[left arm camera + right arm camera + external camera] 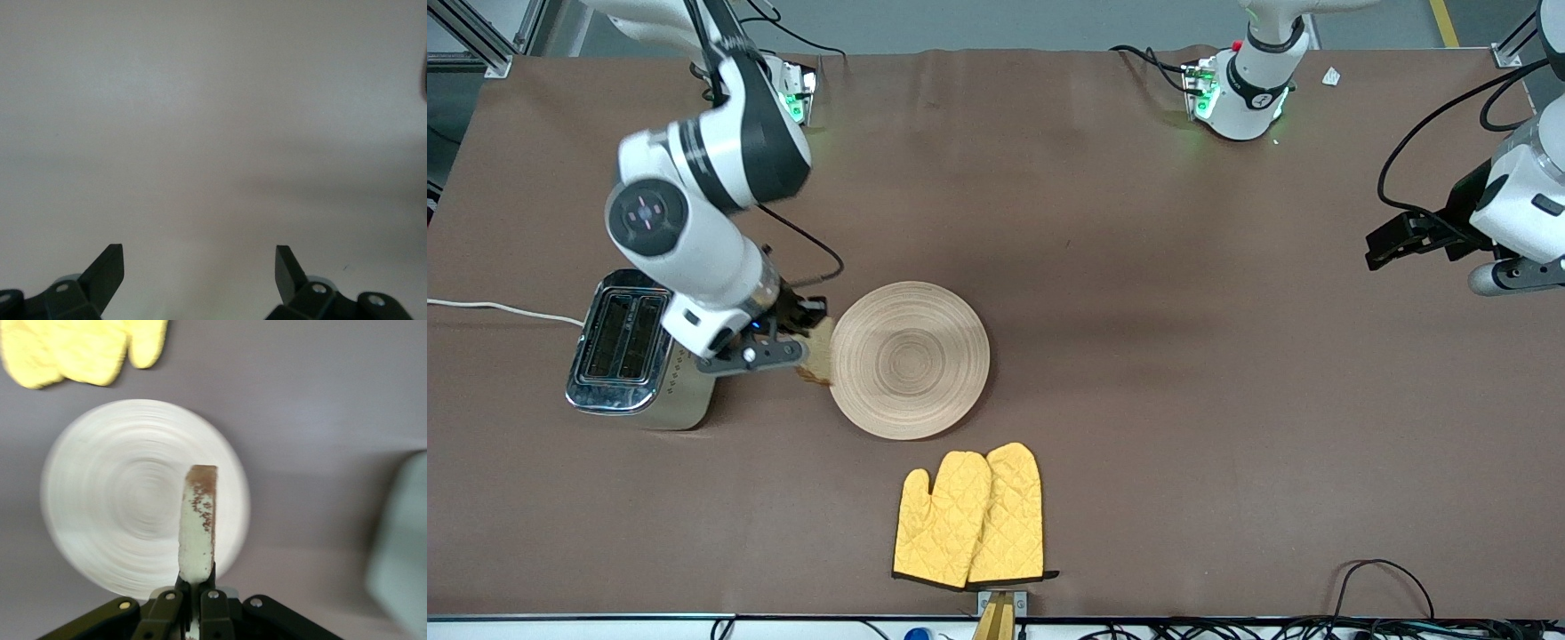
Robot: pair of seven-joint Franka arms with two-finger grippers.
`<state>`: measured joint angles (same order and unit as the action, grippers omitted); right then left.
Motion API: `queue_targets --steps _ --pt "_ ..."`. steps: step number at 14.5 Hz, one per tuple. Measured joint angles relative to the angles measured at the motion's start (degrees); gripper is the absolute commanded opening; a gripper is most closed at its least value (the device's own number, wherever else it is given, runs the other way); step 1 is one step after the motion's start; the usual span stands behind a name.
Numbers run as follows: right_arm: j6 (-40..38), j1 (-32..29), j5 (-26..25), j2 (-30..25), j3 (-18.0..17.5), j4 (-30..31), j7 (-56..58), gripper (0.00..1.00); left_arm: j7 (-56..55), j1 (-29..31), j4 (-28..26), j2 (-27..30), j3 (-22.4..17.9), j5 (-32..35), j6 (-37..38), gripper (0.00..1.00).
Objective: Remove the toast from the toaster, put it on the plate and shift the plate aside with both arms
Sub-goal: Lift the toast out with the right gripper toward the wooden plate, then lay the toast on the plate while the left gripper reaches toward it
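Right gripper [195,597] is clamped on the toast [199,520] by one edge, slice held on edge and sticking straight out from the fingers — thin-side pinch, probably so it can be tipped flat once it's over the target. In the front view the toast [818,351] hangs in the gap between the toaster [636,351] and the plate [910,359], just at the plate's rim on the toaster's side, not yet over the middle. Toaster slots look empty, so the pull-out step is done; I'd call this the carry toward the plate. Plate lies flat on the table [1138,222], near the toaster, likely to keep the transfer short. Yellow oven mitts [971,517] lie nearer the front camera than the plate, untouched. Left gripper [200,270] has its jaws spread wide, nothing between them, over bare table at the left arm's end — waiting, presumably for the plate move.
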<state>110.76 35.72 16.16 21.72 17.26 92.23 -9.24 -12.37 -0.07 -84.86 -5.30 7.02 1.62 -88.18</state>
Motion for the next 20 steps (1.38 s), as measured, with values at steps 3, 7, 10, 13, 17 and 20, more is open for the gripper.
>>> queue_targets --steps 3,7,10,13,17,20 --pt "1.37 -0.26 14.7 3.82 0.48 -0.07 0.78 0.0 0.0 -0.17 0.0 -0.52 0.14 -0.14 -0.67 1.0" --pt "2.37 -0.12 20.71 4.87 0.4 1.72 1.84 0.0 0.0 -0.27 0.02 -0.97 0.17 -0.24 -1.03 1.0" --pt "3.65 -0.8 27.58 5.04 0.66 6.15 10.55 0.0 0.25 -0.29 0.02 -1.17 0.18 -0.25 -1.92 1.0" --pt "7.07 -1.96 31.05 5.21 0.76 10.45 18.91 0.0 3.28 0.06 0.38 -2.1 0.1 -0.25 -2.76 1.0" --pt "8.49 -2.29 31.23 5.21 0.78 11.8 23.14 0.0 5.91 0.42 1.2 -5.65 -0.12 -6.26 -4.22 1.0" --pt "10.69 -3.52 31.88 5.24 0.81 13.31 27.05 0.0 5.92 -0.53 1.27 -9.2 0.18 -11.54 -8.28 1.0"
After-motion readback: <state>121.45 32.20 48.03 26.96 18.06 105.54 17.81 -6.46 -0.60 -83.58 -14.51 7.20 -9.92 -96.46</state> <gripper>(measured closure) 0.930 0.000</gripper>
